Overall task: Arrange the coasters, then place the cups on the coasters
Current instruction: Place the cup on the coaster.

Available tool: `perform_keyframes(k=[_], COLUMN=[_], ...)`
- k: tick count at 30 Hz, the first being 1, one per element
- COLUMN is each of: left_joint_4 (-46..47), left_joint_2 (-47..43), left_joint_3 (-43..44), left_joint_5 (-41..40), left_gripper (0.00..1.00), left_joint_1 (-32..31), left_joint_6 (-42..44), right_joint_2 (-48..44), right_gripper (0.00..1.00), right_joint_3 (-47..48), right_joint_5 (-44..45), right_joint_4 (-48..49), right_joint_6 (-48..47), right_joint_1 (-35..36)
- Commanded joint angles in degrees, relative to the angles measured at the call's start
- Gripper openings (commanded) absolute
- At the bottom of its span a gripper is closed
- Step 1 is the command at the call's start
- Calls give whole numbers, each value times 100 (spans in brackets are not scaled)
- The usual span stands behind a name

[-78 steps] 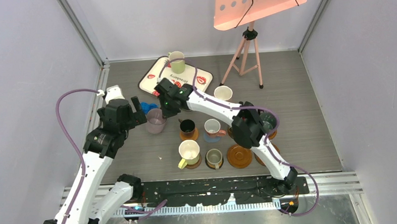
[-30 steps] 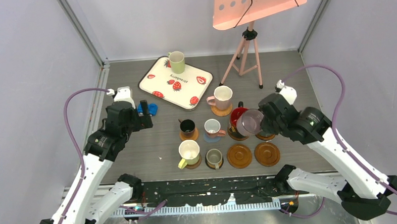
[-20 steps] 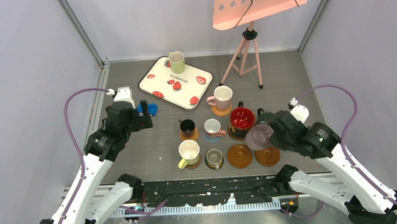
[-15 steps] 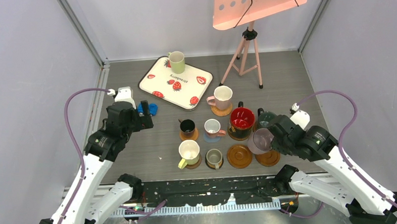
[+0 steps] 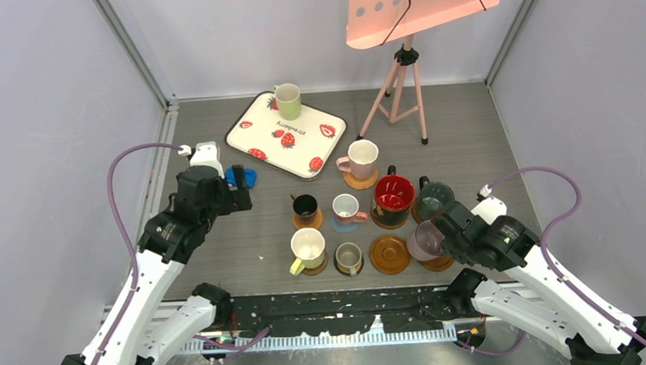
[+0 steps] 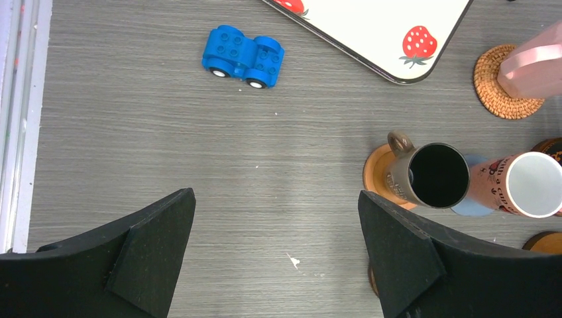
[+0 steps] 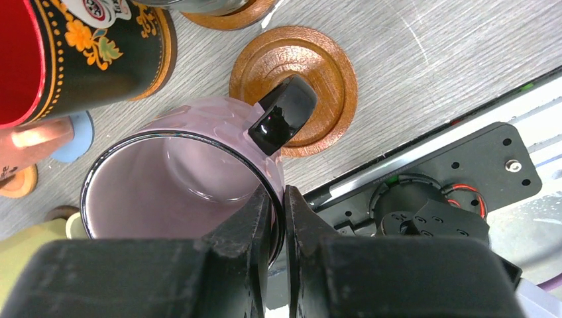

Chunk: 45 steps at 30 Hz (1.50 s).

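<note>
9 cups (image 5: 393, 197) (1 mauve cup (image 5: 426, 240)), 9 coasters (image 5: 389, 254), 1 tray (image 5: 261, 129), 1 toy car (image 5: 244, 177), 1 tripod (image 5: 402, 88).

Only one text could be read outright. The white strawberry-print tray (image 5: 308, 147) bore one line of dark script across its middle, reading "strawberry" upside down. In the right wrist view, a white patch with red and dark characters sat at the top edge above the flowered black mug (image 7: 99, 59), cut off and illegible. The pink patterned cup (image 6: 500, 185) carried tiny, unreadable marks.
</note>
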Motion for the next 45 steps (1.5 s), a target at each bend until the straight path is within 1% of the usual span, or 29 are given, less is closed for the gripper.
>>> perform_keyframes(k=[1,12,17,21,27,31,35,45], left_joint_4=[232,249,232,231,243,240,235,221], left_joint_2=[-38,40,109,101,106,153,150,180], left_joint_3=[39,68,132,96,85,93,111,114], left_joint_5=[61,178,230,235,197,235,264,243], left_gripper=[97,97,97,97,97,98,98,98], left_joint_1=[-71,-157,-174,-192,-201,-201,-201,-201], left_joint_6=[106,63,36,27,18,18,27,53], right_joint_2=[-113,-415,-378,-271,-232,-104,150,282], right_gripper=[5,5,5,5,5,5,5,5], right_joint_3=[-93,-616,-651,-785,-812,-833,-763,-830], right_joint_5=[414,527,642,549,616,560,614,632], right_joint_4=[225,-85,-126,-90,-60,194,220,651], right_joint_6=[732,1541,1588,1594,1360,1149,996,590], right_joint_1=[-55,-158,-222,-308,-522,-674,-810,-1059])
